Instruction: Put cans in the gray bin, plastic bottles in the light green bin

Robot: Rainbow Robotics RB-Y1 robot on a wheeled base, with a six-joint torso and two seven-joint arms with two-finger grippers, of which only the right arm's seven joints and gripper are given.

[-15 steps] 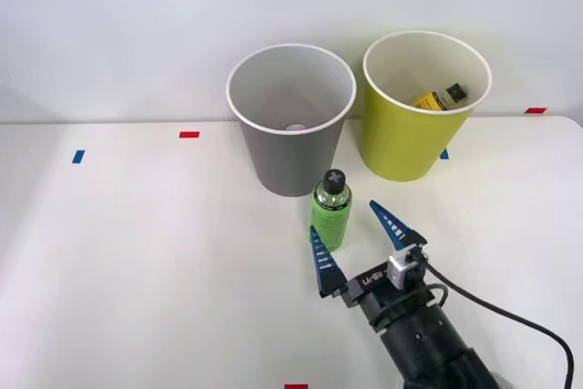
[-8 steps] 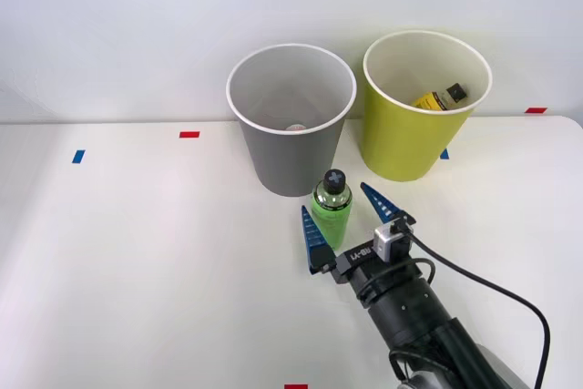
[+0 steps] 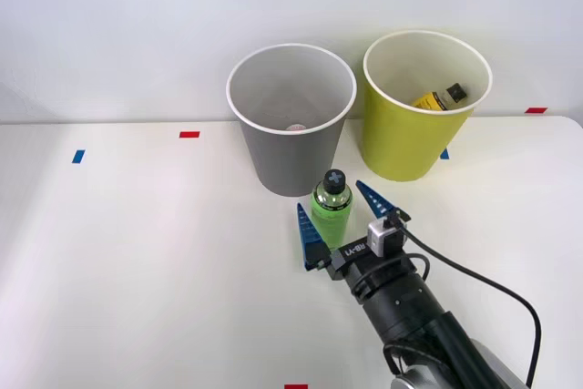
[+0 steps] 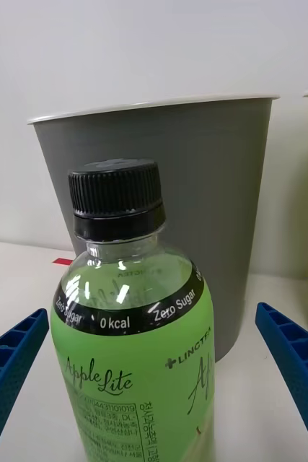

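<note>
Right gripper (image 3: 343, 218) spread wide around the upright green-labelled bottle (image 3: 330, 209), not yet gripping.

The bottle stands on the white table (image 3: 137, 252) between the two blue fingers (image 4: 298, 364), clear of both in the wrist view. The gray bin (image 3: 291, 118) stands directly beyond the gripper; the light green bin (image 3: 421, 105), holding the yellow-labelled bottle (image 3: 439, 97), stands beyond it and toward the robot's right. Risk: an off-centre closure would let one finger touch first and tip the bottle against the gray bin; a grip on the tapered shoulder may slip. Compared with one second ago, the gripper has advanced so its fingers flank the bottle body.
</note>
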